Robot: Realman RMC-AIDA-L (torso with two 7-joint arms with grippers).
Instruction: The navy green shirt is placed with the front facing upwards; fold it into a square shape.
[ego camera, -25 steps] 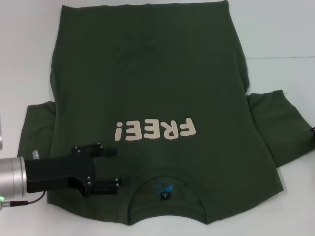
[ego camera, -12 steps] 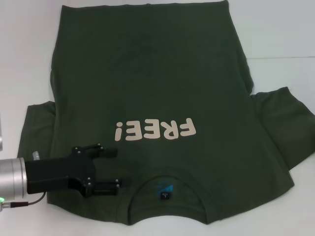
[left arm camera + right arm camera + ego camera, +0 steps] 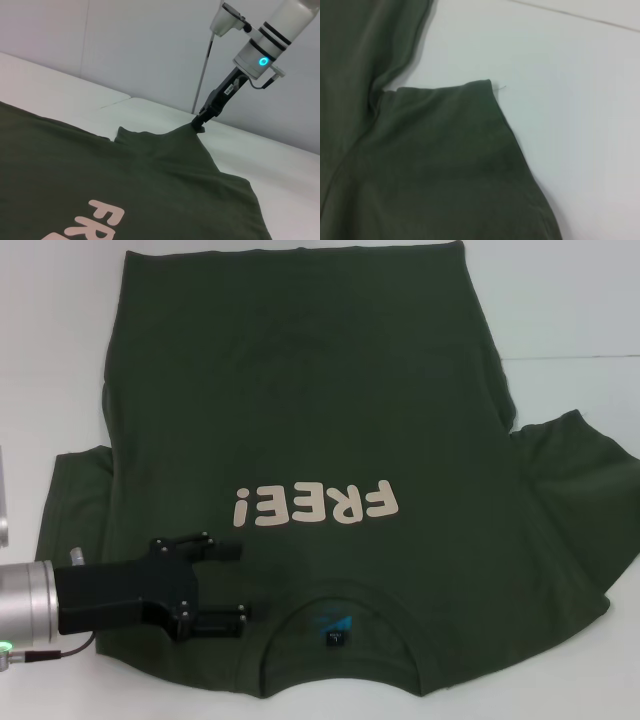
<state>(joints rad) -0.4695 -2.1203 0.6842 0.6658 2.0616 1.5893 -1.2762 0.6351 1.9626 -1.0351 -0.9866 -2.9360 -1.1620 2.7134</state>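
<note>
— White table (image 3: 570, 310) under everything, and a plain pale wall behind it in the left wrist view. How is the navy green shirt (image 3: 300, 420) lying?

— Flat on the table, front up, with its long axis running away from the robot. The collar and the small blue neck label (image 3: 335, 632) are at the near edge, the hem at the far edge, so the cream FREE! lettering (image 3: 315, 505) reads upside down from the head camera. One sleeve spreads to each side.

— Where is the left gripper (image 3: 235, 580)?

— Low over the near left shoulder of the shirt. Its jaws are spread apart with nothing between them, pointing across toward the collar. The neck label lies just past the fingertips, and the lettering sits beyond the jaws on the hem side.

— And the right gripper (image 3: 200, 124)?

— Out of the head view. The left wrist camera shows it at the tip of the far sleeve (image 3: 165, 145), where the cloth is drawn up to a point at its jaws. They are clenched on that sleeve edge. The right wrist camera shows the sleeve (image 3: 445, 165) on bare table.
</note>
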